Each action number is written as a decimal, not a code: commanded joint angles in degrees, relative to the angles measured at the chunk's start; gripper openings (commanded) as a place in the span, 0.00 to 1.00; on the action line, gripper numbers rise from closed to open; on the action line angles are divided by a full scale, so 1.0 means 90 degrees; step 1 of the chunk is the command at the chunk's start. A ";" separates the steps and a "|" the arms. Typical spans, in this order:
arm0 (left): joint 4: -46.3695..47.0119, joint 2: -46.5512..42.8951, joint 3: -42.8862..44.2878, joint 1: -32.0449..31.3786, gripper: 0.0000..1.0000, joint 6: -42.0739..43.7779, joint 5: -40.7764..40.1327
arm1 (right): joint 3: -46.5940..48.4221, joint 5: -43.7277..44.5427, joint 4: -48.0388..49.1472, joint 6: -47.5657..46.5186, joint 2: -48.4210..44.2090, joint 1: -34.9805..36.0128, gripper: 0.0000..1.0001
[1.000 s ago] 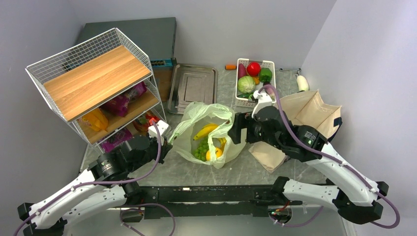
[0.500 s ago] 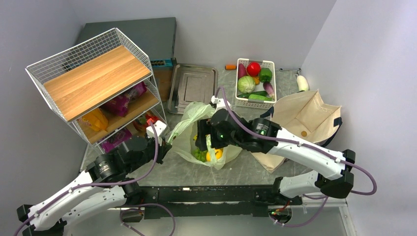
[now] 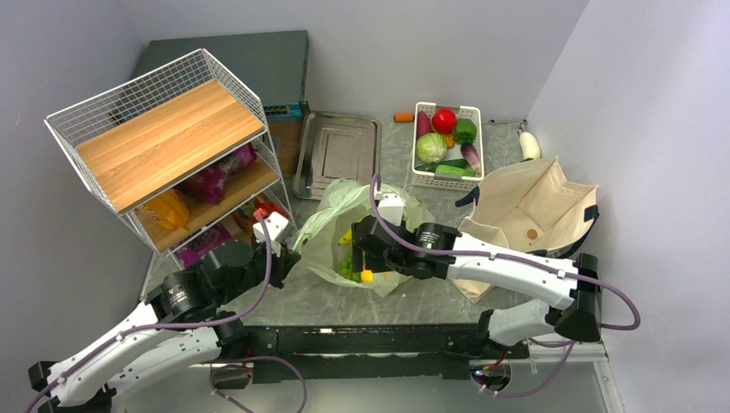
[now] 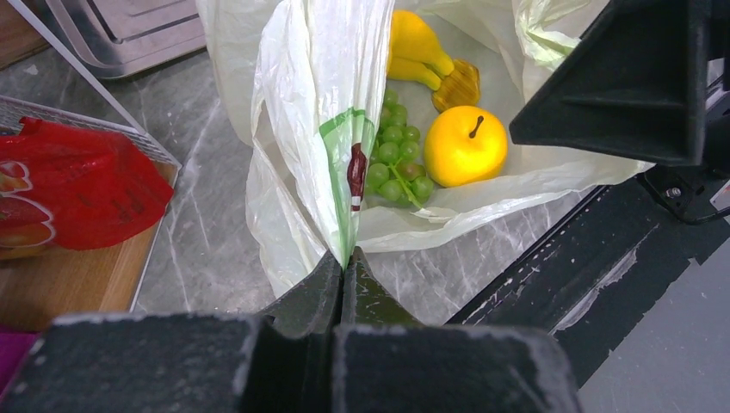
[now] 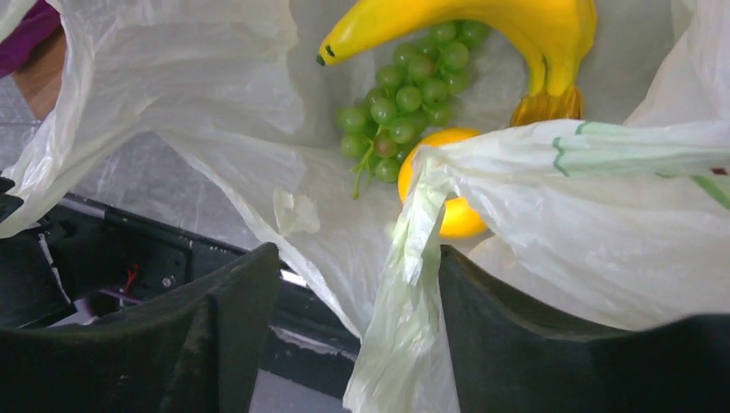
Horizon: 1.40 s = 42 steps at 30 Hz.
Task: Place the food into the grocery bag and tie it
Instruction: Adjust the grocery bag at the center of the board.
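Nearest us, the left gripper [image 4: 343, 271] is pinched tight on the left edge of the grocery bag [image 4: 301, 129], while the right gripper [image 5: 357, 288] stands apart around a twisted handle strip, not clamped. The risk we see is that this slippery film slides out as the jaws meet, or a hard pull tips the mouth and rolls out the yellow fruit [image 4: 465, 144]. The bag sits mid-table, thin, crinkly, pale green, slumped open over grapes [image 5: 405, 95] and bananas [image 5: 482, 21] farther in.
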 commanded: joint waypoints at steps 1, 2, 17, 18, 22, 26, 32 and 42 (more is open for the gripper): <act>0.0245 -0.0098 -0.0024 -0.0030 0.00 -0.0072 0.0116 | -0.0262 0.0498 0.0959 -0.0072 -0.0195 0.0003 0.62; 0.0250 -0.0114 -0.0020 -0.0027 0.00 -0.0089 0.0126 | -0.0316 0.0563 0.1062 -0.0123 -0.0194 -0.0005 0.54; -0.1250 0.0514 0.1804 -0.0030 0.00 -0.1311 -0.1073 | 0.0107 0.0208 0.1664 -0.2135 -0.1355 -0.1816 0.00; -0.1391 0.0614 0.2084 -0.0024 0.00 -0.1353 -0.1269 | 0.0269 0.0139 0.1723 -0.2428 -0.1395 -0.2027 0.00; -0.1436 0.0671 0.2812 -0.0023 0.00 -0.1499 -0.1612 | 0.1120 -0.0521 0.1847 -0.3370 -0.1313 -0.2892 0.00; -0.1135 0.0567 0.3072 -0.0024 0.00 -0.1610 -0.1700 | 0.1674 -0.1695 0.1967 -0.3617 -0.1072 -0.3974 0.00; -0.0820 0.0606 0.2845 -0.0027 0.00 -0.1517 -0.1160 | 0.1198 -0.2300 0.1878 -0.3470 -0.1353 -0.4360 0.00; 0.0130 0.0880 0.1460 -0.0026 0.00 -0.1294 -0.0015 | -0.0617 -0.3103 0.0332 -0.2956 -0.3398 -0.4348 0.27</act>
